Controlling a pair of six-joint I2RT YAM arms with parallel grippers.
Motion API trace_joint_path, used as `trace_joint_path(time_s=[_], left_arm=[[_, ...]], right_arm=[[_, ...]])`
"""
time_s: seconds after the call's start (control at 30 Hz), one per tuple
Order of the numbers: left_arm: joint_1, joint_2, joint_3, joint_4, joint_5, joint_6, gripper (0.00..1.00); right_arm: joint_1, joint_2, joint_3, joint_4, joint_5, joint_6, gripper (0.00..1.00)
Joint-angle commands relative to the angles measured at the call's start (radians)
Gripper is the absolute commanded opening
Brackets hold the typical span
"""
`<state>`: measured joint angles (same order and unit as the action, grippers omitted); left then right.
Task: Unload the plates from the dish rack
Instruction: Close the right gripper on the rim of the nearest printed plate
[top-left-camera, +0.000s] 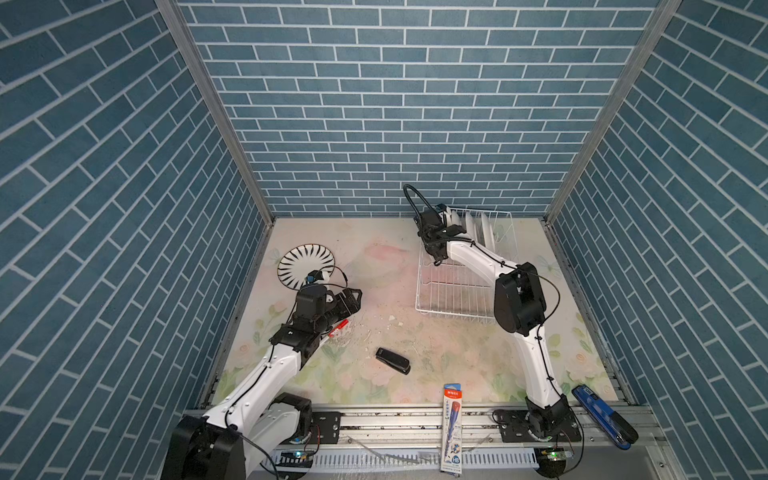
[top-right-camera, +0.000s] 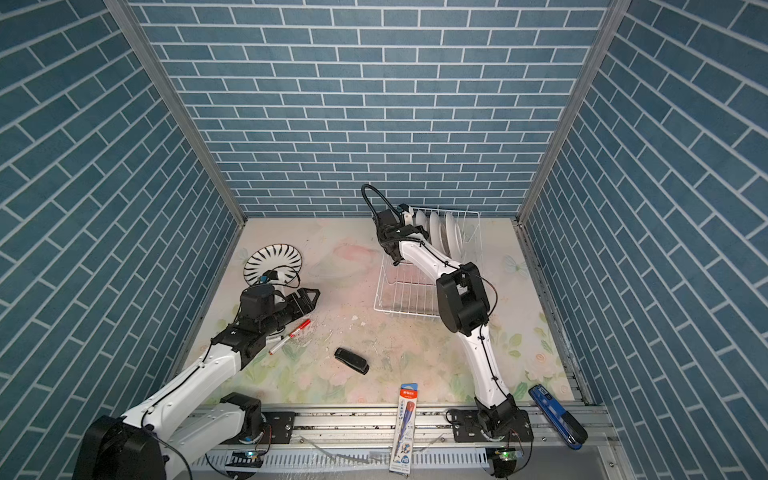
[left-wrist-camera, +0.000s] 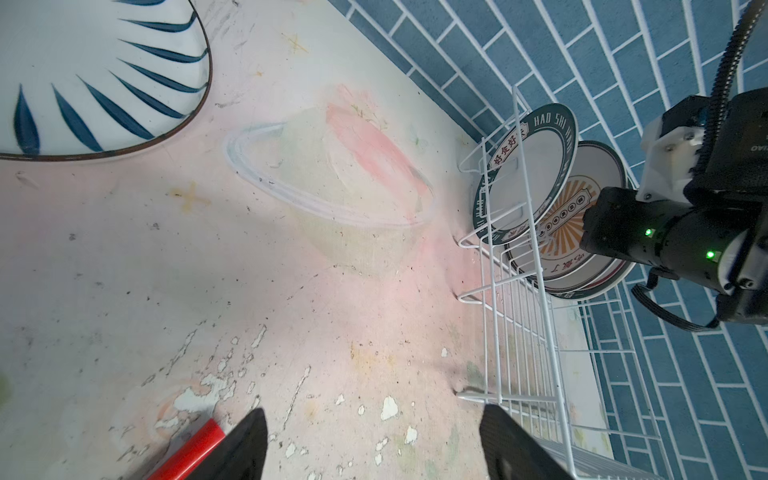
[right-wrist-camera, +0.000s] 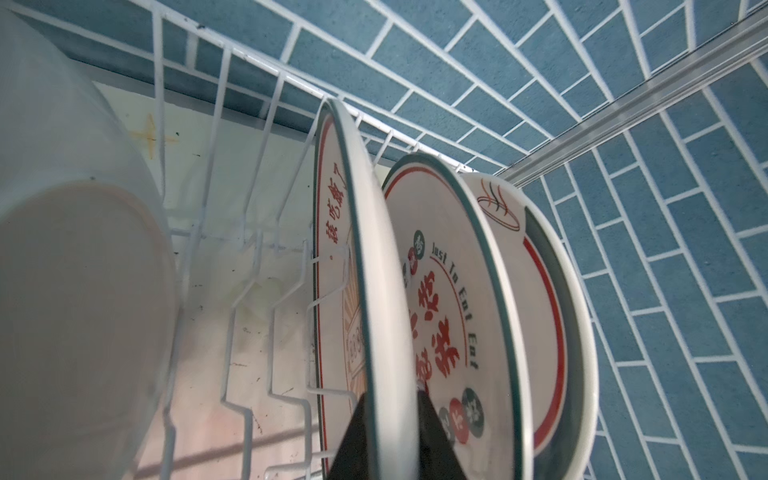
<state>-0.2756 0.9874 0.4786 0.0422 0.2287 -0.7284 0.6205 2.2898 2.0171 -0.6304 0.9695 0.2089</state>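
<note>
Four plates (top-right-camera: 451, 232) are standing in the dish rack (top-left-camera: 457, 291) at the back of the desk (top-left-camera: 374, 270), and the right fingers (right-wrist-camera: 353, 449) are pinching just the rim of the orange-gold plate (right-wrist-camera: 378, 291). With so small a bite it could be slipping out, or bumping the lettered plate (right-wrist-camera: 453, 291) right beside it. The left fingers (left-wrist-camera: 245, 444) are hanging spread wide and empty, too far off to be helping.

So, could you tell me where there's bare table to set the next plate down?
The widest bare patch lies mid-table, between the striped plate and the rack. A smaller one lies between the stapler and the right arm. It is crowded around the left gripper, beside the marker.
</note>
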Motion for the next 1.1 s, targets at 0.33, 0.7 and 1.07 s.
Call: trace_joint_path(time_s=[0.33,0.7,1.07], left_arm=[[-0.007,-0.008,0.001,0.012,0.003,0.004,0.82],[-0.007,-0.014,0.002,0.002,0.000,0.008,0.82],[-0.007,-0.009,0.003,0.006,0.000,0.009,0.82]], right_arm=[[0.002,0.051,0.016,0.018,0.097,-0.025,0.17],[0.005,0.060,0.003,0.058,0.140,-0.062,0.14],[0.007,0.053,-0.017,0.084,0.146,-0.086,0.01]])
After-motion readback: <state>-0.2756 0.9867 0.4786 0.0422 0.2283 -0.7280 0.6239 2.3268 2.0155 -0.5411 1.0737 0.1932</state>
